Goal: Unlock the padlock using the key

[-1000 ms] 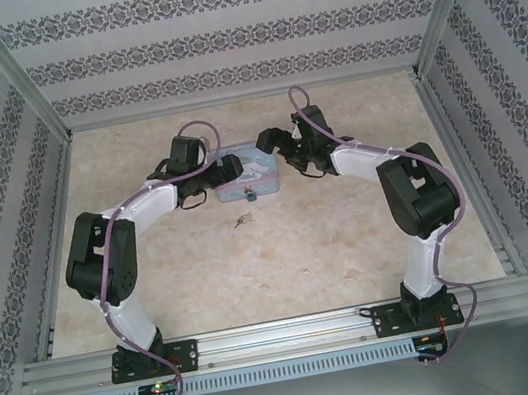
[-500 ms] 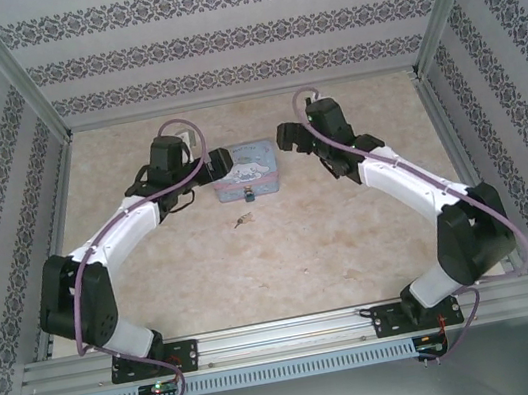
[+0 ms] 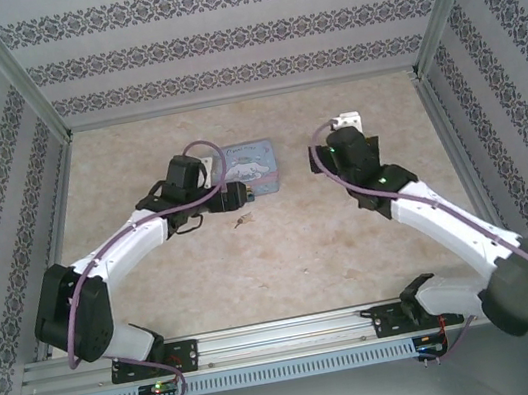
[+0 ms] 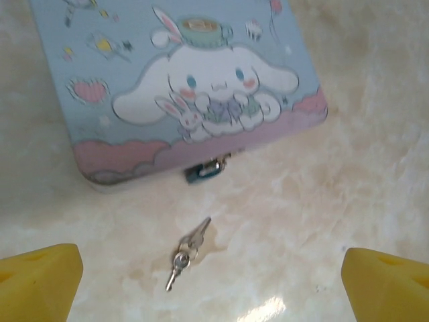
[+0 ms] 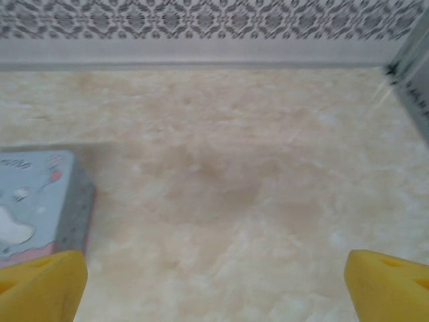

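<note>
The tiny padlock, bluish with a thin silvery shackle, hangs at the front edge of the pale blue cartoon tin. The key lies flat on the marble table just in front of it, two small grey keys on a ring, also visible from above as the key. My left gripper hovers over the key, open, its yellow fingertips wide apart and touching nothing. From above, the left gripper sits at the tin's near left corner. My right gripper is open over bare table, right of the tin.
Patterned walls and aluminium posts enclose the table. In the top view the right gripper is well right of the tin, its arm stretched towards the right rail. Bare marble lies in front of the key.
The left gripper rose and moved towards the tin's near edge, above the key. The right arm swung right, away from the tin, and rose.
</note>
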Action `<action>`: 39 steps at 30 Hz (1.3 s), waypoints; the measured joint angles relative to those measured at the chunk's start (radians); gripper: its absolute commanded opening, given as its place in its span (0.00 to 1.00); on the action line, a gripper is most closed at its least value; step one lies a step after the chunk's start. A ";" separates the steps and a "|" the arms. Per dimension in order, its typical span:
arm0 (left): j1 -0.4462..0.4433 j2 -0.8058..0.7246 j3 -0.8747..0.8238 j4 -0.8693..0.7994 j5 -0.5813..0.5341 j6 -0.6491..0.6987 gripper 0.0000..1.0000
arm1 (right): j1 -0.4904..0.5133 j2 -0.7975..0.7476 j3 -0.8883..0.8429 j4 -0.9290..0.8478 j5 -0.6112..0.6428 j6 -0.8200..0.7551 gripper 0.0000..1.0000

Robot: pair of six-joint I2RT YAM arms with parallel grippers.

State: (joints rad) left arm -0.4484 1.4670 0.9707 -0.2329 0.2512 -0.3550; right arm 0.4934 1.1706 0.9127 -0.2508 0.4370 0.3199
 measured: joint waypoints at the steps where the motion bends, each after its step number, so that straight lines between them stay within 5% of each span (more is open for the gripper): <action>1: -0.010 0.003 0.000 -0.009 -0.008 0.012 0.93 | -0.001 -0.018 -0.018 0.005 -0.021 0.018 0.98; 9: -0.069 0.093 0.000 -0.076 -0.096 0.091 0.71 | 0.074 -0.095 -0.257 0.045 -0.202 0.166 0.98; 15: -0.081 0.170 0.002 -0.087 -0.138 0.124 0.61 | 0.092 -0.137 -0.391 0.134 -0.379 0.282 0.86; 23: -0.098 0.262 0.050 -0.093 -0.156 0.144 0.58 | 0.105 -0.142 -0.507 0.275 -0.505 0.405 0.83; 39: -0.129 0.341 0.074 -0.023 -0.201 0.142 0.52 | 0.105 -0.143 -0.518 0.317 -0.529 0.454 0.81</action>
State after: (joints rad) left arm -0.5770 1.8076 1.0451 -0.2554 0.0505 -0.2131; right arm 0.5987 1.0271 0.3950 0.0662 -0.0917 0.7734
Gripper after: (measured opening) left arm 0.517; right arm 0.808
